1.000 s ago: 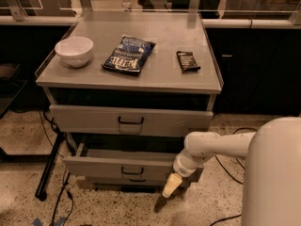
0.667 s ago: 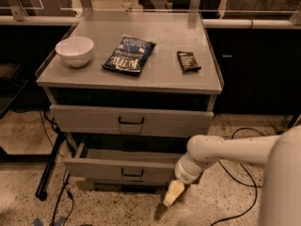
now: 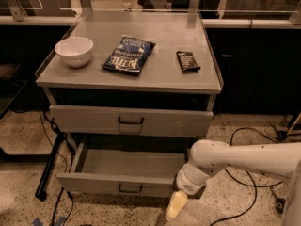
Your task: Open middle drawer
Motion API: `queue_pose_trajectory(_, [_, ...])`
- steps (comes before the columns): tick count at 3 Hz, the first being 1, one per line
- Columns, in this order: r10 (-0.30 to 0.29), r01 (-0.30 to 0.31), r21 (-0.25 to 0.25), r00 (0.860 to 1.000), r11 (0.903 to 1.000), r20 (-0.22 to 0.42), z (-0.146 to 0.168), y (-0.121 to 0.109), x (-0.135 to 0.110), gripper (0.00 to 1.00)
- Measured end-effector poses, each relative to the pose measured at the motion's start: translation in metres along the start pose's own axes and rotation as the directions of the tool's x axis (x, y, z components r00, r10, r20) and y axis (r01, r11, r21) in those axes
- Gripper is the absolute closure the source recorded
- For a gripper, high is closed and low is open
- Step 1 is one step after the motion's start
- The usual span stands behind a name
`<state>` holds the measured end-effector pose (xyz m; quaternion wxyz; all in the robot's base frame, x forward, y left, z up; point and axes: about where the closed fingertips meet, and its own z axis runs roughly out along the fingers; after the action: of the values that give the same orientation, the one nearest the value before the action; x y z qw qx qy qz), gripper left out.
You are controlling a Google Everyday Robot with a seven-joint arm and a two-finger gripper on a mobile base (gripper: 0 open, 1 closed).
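Observation:
The middle drawer (image 3: 99, 184) is the wide grey one with a small black loop handle (image 3: 129, 189). It stands pulled well out of the cabinet, and its plain grey tray (image 3: 131, 161) shows, with nothing visible in it. My gripper (image 3: 173, 206), with pale yellowish fingertips, hangs from the white arm (image 3: 235, 159). It sits just below the right end of this drawer's front, right of the handle and apart from it.
The upper drawer (image 3: 84, 119) above is nearly shut. On the cabinet top (image 3: 160, 79) are a white bowl (image 3: 74, 51), a dark chip bag (image 3: 129, 55) and a small black packet (image 3: 188, 61). Cables (image 3: 244, 140) lie on the speckled floor to the right. A black stand leg (image 3: 49, 166) is at the left.
The middle drawer has slid further out towards the camera. My gripper has moved slightly up and towards the camera with it. The upper drawer and the things on top have not moved.

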<state>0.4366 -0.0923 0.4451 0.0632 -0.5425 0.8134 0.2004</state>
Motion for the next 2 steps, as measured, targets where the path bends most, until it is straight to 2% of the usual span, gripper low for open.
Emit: queue_pose_trajectory(2, [-0.017, 0.017, -0.022, 1.0, 0.9996, 0.001, 0.0032, 0.0019, 0.002, 0.0])
